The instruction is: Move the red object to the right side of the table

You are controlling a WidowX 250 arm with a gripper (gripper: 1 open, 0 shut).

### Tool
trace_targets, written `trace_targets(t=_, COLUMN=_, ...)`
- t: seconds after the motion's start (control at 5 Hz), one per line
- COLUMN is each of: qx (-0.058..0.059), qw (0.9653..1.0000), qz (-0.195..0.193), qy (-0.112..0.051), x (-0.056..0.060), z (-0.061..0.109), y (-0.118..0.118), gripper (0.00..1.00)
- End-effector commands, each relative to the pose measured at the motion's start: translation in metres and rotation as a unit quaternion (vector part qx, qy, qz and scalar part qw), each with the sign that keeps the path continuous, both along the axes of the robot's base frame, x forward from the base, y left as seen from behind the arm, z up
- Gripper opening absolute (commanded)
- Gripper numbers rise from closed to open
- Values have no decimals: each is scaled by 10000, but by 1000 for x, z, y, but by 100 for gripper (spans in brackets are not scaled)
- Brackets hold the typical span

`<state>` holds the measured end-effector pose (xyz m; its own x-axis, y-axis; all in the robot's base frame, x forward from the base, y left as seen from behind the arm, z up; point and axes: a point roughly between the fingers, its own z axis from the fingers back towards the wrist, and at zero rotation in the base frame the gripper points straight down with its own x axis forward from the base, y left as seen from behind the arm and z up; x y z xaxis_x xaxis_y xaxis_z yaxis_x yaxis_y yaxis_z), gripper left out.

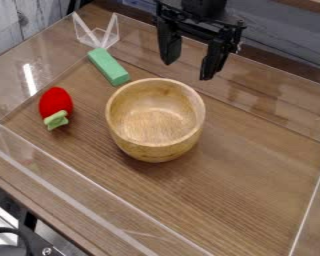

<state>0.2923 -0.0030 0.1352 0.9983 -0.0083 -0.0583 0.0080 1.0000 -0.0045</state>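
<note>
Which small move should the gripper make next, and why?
Probably swing toward the left side and stop above the red object. The gripper hangs open and empty near the back of the table, far from the toy, with the wooden bowl lying between them.

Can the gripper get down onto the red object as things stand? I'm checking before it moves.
Probably yes. The gripper hangs open above the table's far side; the red object lies apart from the wooden bowl and green block, uncovered from above.
</note>
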Motion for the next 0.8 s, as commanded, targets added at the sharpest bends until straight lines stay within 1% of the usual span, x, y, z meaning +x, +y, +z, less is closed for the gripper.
trace_targets(t=0.0, qx=-17, qw=9998, qz=126, qy=141, x=-7, z=-16, y=0, gripper=100)
trace_targets(t=0.2, qx=-17, qw=9985, qz=535, qy=107, x=-24, z=-23, y=23, gripper=100)
trace_targets(t=0.4, qx=-11, qw=9974, qz=718, qy=-52, x=-46, z=-7, y=70, gripper=100)
trace_targets(t=0.6, qx=-11, qw=9957, qz=905, qy=-193, x=-65, z=6, y=117, gripper=100)
